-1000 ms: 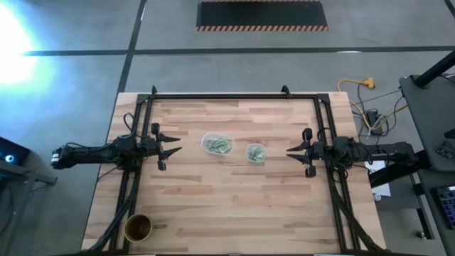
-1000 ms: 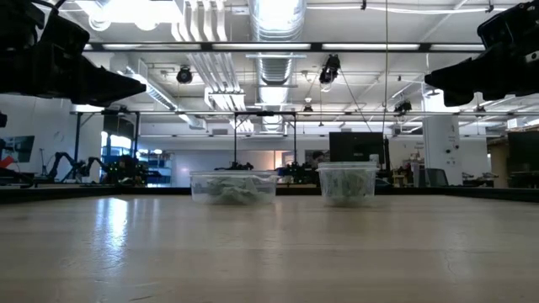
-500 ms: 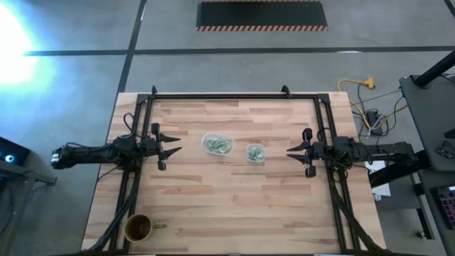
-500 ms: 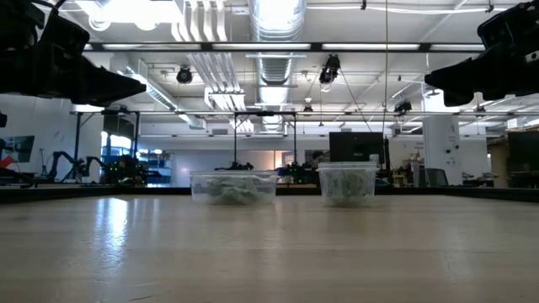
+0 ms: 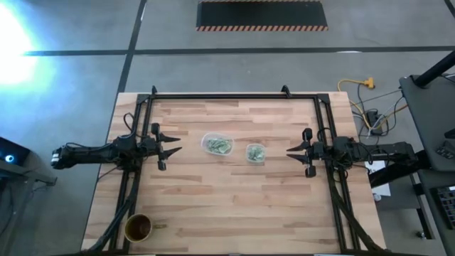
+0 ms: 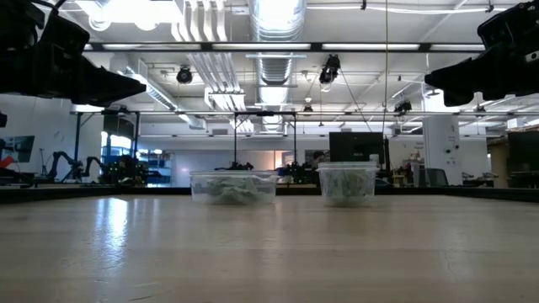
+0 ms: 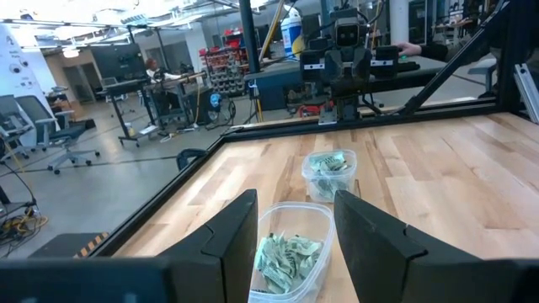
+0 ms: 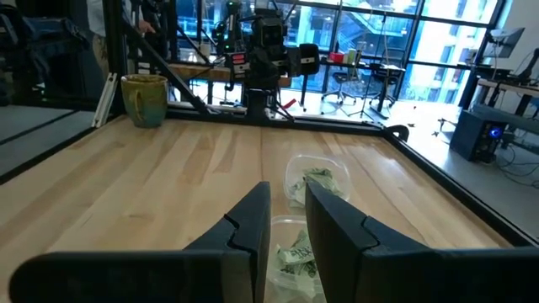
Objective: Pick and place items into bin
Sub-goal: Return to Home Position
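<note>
Your jaws flank the bins point(image 6: 233, 174), empty: left partly open, right barely parted. Items point(image 7: 286, 252) lie inside both.

Wooden table point(image 5: 234, 206), wide bin point(image 6: 233, 175), small bin point(image 6: 347, 167), cup point(image 8: 145, 101)

The floor point(image 5: 213, 64) is grey concrete crossed by dark seam lines. A black mat point(image 5: 261, 16) with a striped hazard border lies at top centre of the high view; strong glare point(image 5: 11, 43) fills its upper left. The low view shows white ceiling ducts point(image 6: 274, 25) and strip lights point(image 6: 126, 10). Large windows point(image 8: 404, 34) appear in the right wrist view.
</note>
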{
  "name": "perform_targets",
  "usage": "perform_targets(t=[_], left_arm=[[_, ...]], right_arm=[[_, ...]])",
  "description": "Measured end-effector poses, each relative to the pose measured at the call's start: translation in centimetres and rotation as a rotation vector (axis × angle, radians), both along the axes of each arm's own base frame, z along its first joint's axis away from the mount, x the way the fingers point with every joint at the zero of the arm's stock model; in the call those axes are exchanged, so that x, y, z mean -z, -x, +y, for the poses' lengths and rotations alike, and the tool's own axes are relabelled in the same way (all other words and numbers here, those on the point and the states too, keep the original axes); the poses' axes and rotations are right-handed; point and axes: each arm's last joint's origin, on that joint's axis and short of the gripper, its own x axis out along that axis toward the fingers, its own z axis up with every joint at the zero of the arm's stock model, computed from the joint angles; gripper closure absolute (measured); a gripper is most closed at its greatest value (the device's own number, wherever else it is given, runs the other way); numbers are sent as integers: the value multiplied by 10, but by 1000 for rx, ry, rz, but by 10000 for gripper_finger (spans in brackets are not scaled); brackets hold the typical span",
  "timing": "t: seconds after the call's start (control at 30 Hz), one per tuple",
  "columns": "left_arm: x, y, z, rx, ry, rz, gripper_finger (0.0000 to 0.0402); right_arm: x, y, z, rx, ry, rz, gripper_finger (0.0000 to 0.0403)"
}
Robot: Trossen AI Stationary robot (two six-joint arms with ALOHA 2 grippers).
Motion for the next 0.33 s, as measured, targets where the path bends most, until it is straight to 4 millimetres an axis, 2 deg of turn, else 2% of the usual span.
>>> perform_targets(t=[0.33], left_arm=[[0, 0, 0, 0, 0, 0, 259]], right_arm=[[0, 0, 0, 0, 1, 0, 335]])
